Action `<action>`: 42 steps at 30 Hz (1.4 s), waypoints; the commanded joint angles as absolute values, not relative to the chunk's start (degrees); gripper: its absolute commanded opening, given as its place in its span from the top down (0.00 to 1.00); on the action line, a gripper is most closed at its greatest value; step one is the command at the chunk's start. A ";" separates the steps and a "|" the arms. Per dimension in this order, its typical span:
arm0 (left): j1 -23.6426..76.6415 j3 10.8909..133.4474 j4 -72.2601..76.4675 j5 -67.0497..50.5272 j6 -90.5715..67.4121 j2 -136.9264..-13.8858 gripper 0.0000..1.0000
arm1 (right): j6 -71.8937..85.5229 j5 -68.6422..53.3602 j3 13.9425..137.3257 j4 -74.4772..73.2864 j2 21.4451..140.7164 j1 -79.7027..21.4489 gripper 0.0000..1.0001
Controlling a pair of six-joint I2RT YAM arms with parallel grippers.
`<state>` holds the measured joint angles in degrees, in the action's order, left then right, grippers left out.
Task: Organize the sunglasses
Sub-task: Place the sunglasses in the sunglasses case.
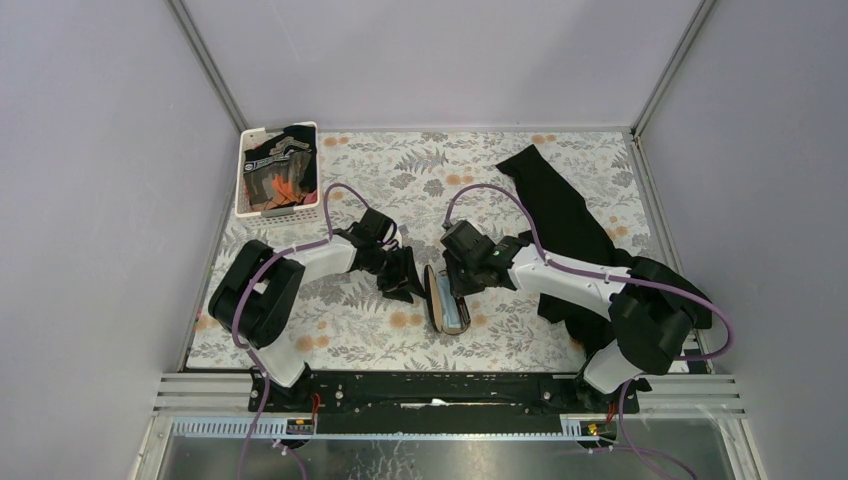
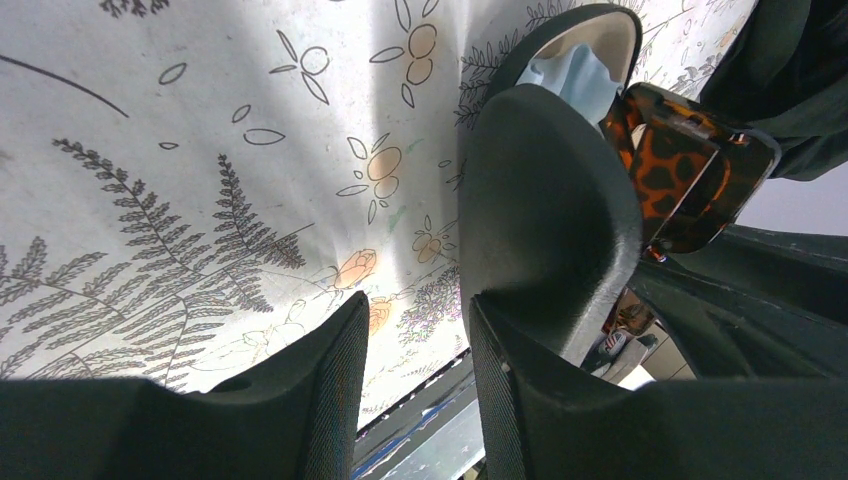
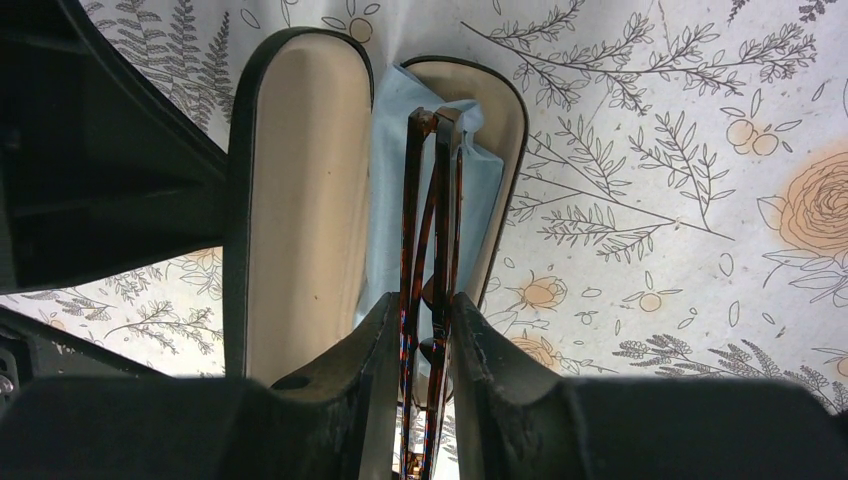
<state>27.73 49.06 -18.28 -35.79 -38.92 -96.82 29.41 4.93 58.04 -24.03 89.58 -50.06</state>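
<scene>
- Right wrist view: we are watching the right claw (image 3: 422, 302) pinching the folded sunglasses (image 3: 430, 220), glossy amber tortoiseshell with thin arms.
- They are hanging over the open oval case (image 3: 300, 200), which has a cream lining and a soft blue cloth (image 3: 385, 200) inside.
- The left claw (image 2: 415, 305) is sitting half open and empty beside the case.

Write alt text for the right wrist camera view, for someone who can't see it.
The right gripper pinches folded amber-brown tortoiseshell sunglasses edge-on over an open black oblong glasses case with cream lining. A light-blue cloth lies in the case, which sits on a floral-print table cover.
</scene>
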 commanded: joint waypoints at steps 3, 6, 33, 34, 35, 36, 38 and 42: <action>28.04 50.01 -16.61 -36.01 -38.01 -97.65 0.53 | 27.58 5.94 61.07 -25.64 88.92 -50.71 0.77; 28.03 49.92 -16.61 -36.11 -37.98 -97.64 0.53 | 27.88 7.22 61.46 -26.48 89.12 -50.71 0.77; 28.12 49.83 -16.61 -36.29 -37.88 -97.72 0.53 | 32.38 9.93 58.43 -25.35 89.39 -50.71 0.78; 28.12 49.83 -16.61 -36.30 -37.81 -97.80 0.53 | 32.43 10.15 58.25 -25.38 89.60 -50.71 0.78; 28.12 49.76 -16.61 -36.30 -37.84 -97.80 0.53 | 32.61 10.21 58.07 -25.35 89.70 -50.71 0.78; 28.12 49.70 -16.61 -36.30 -37.80 -97.82 0.53 | 32.65 10.21 57.91 -25.17 89.73 -50.71 0.78; 28.12 49.66 -16.66 -36.30 -37.71 -97.89 0.53 | 32.69 10.32 57.78 -25.12 89.80 -50.71 0.78; 28.12 49.66 -16.61 -36.29 -37.72 -97.92 0.53 | 32.48 10.64 57.92 -25.53 91.05 -50.71 0.78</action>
<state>27.73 49.06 -18.28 -35.81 -38.81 -97.06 31.90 8.64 57.95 -24.97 89.86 -50.17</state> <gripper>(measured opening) 0.466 0.282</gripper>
